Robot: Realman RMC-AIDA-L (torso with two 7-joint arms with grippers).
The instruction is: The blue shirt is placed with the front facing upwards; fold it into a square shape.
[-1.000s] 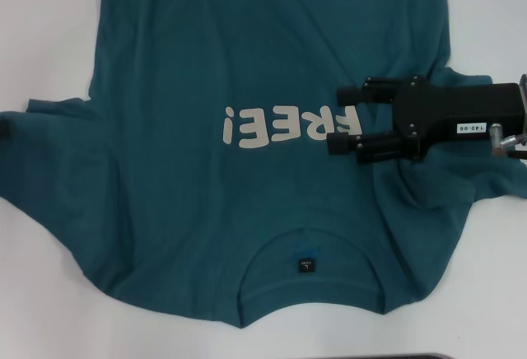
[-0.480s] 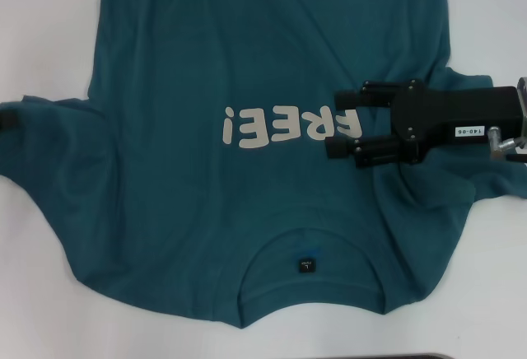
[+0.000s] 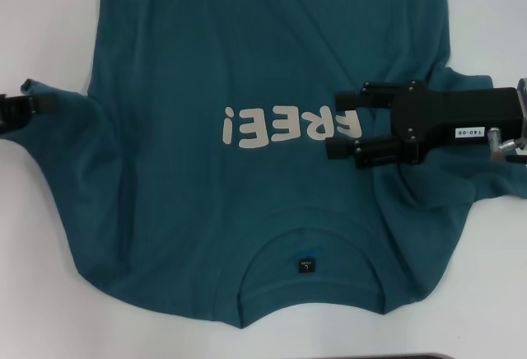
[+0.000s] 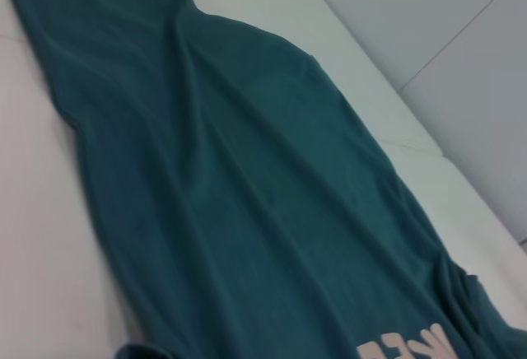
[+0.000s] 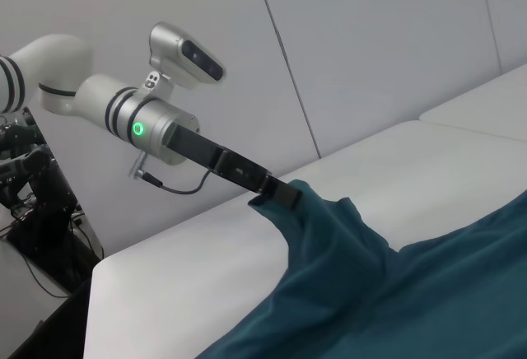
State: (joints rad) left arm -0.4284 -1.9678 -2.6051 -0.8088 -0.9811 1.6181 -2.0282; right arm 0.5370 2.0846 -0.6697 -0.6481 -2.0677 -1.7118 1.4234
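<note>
Teal-blue cotton fills most of the head view: the blue shirt [image 3: 247,87] lies front up on the white table [image 3: 49,310], its collar and small black neck label [image 3: 305,265] at the lower middle and its long axis running from there to the top edge. At the left edge, the left gripper [image 3: 33,105] has its jaws closed on the tip of the left sleeve [image 3: 66,128], lifted clear of the surface (the right wrist view shows this pinch plainly). The right gripper [image 3: 344,123] lies across the right sleeve at right of centre, its jaws parted beside the cream "FREE!" lettering [image 3: 288,127], holding nothing. The next fold likely carries the left sleeve inward toward the lettering, with nothing in between.
</note>
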